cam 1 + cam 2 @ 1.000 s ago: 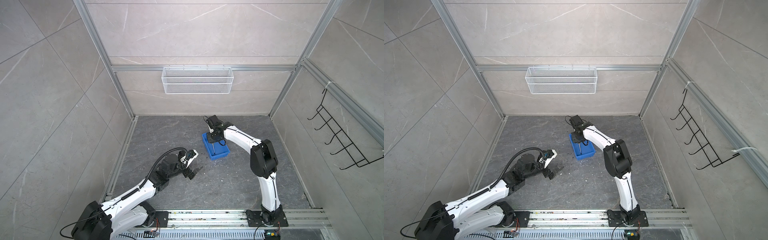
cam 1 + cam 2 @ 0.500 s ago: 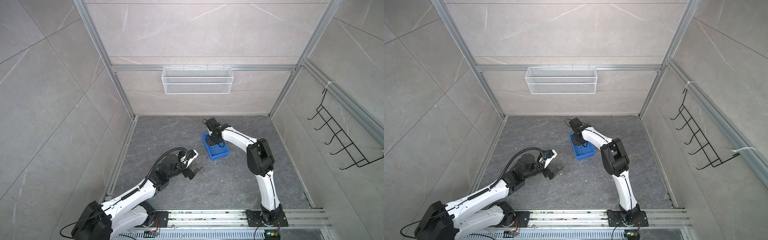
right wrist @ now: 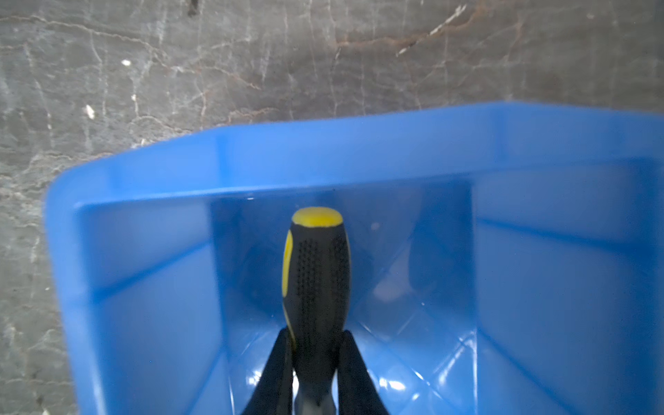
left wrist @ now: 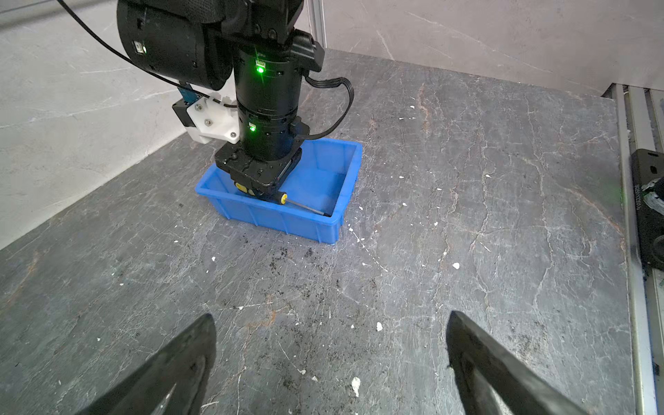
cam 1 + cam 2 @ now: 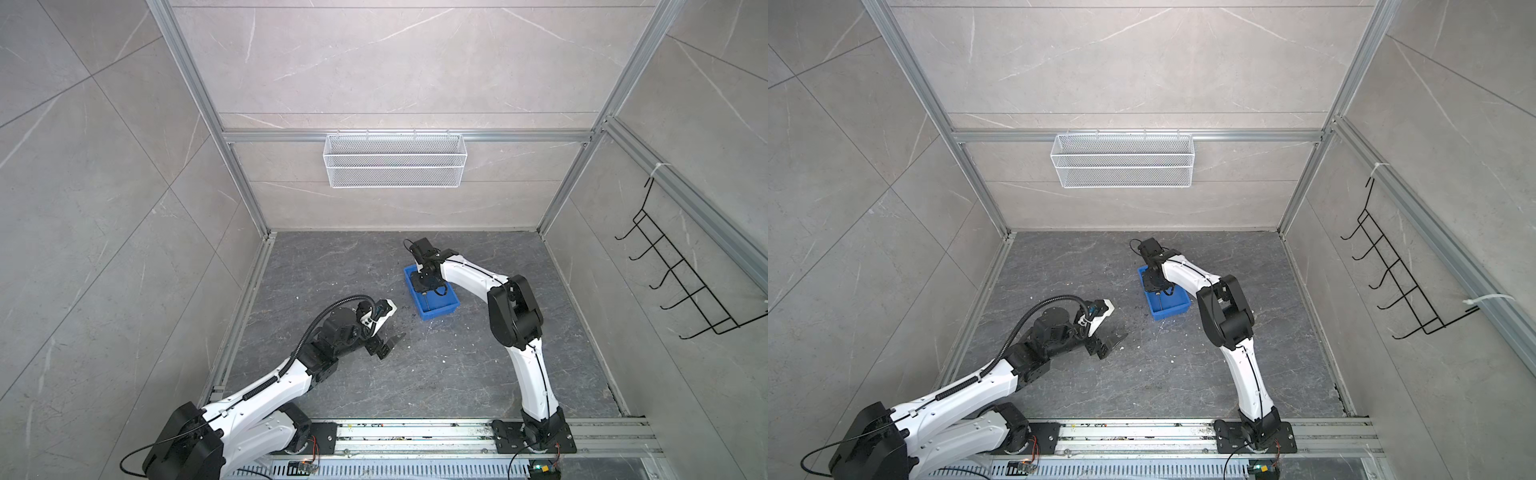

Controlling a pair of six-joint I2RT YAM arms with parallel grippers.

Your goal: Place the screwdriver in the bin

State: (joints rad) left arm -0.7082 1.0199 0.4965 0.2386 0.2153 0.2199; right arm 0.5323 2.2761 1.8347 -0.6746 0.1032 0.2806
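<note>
The bright blue bin (image 5: 441, 309) (image 5: 1170, 312) stands on the grey floor, right of the middle. My right gripper (image 3: 316, 334) (image 5: 428, 284) reaches down inside it, shut on the black handle of the screwdriver (image 3: 316, 280). In the left wrist view the screwdriver (image 4: 307, 207) lies low in the bin (image 4: 280, 221), with its thin shaft pointing at the bin's end wall. The yellow butt of the handle points at the other end wall (image 3: 359, 143). My left gripper (image 4: 330, 316) (image 5: 390, 345) hovers open over bare floor to the bin's left, holding nothing.
A white wire mesh basket (image 5: 395, 166) hangs on the back wall. A black hook rack (image 5: 685, 286) hangs on the right wall. The metal rail (image 5: 415, 432) with the arm bases runs along the front. Small white and dark specks litter the floor (image 4: 377, 325).
My right arm has shifted slightly left and sunk a little over the bin with the screwdriver still gripped. The left arm has not moved.
</note>
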